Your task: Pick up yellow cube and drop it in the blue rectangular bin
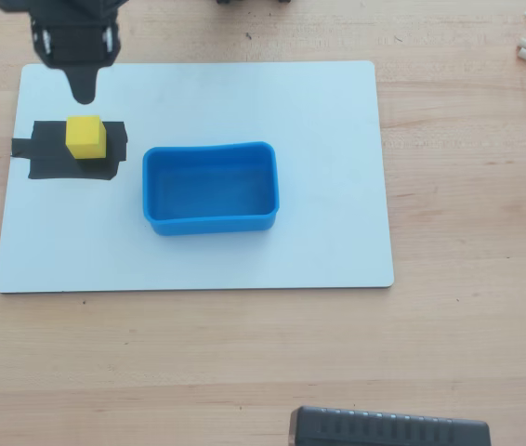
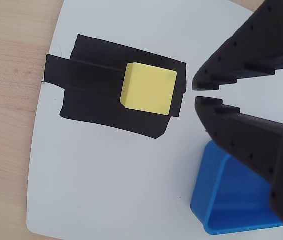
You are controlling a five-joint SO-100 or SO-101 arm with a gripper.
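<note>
Yellow cube (image 1: 85,136) sits on black tape patch (image 1: 45,153), white board (image 1: 337,186), at 9 o'clock from blue rectangular bin (image 1: 209,223) in overhead view. Gripper (image 2: 195,93) fingertips nearly pressed together, pinching nothing, beside cube at 3 o'clock in wrist view.

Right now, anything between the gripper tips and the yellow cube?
No object. Wrist view: between gripper and yellow cube lies only black tape edge and white board.
</note>
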